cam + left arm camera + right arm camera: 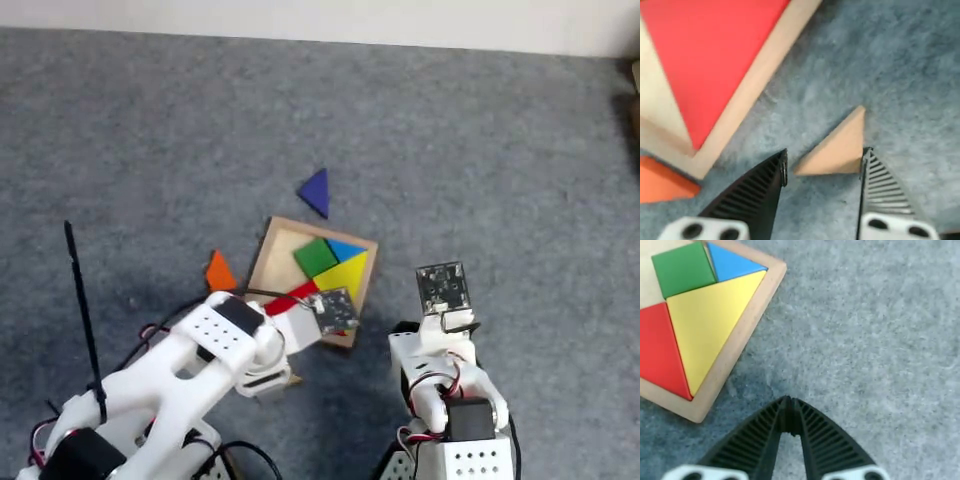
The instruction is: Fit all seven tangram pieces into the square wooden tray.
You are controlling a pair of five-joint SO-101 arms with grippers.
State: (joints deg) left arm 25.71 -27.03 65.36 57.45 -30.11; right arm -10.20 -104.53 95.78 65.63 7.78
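left gripper [825, 153] wide, tan triangle [839, 149] between fingers [760, 192] | best: centre, close low on its edges | right gripper [790, 415] pinched together, empty

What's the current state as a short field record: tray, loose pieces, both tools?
tray: holds green square, light blue triangle, yellow triangle, red triangle
loose on carpet: dark blue triangle, orange triangle, plain wood triangle
left tool: open, astride the plain wood triangle
right tool: shut, over carpet beside tray
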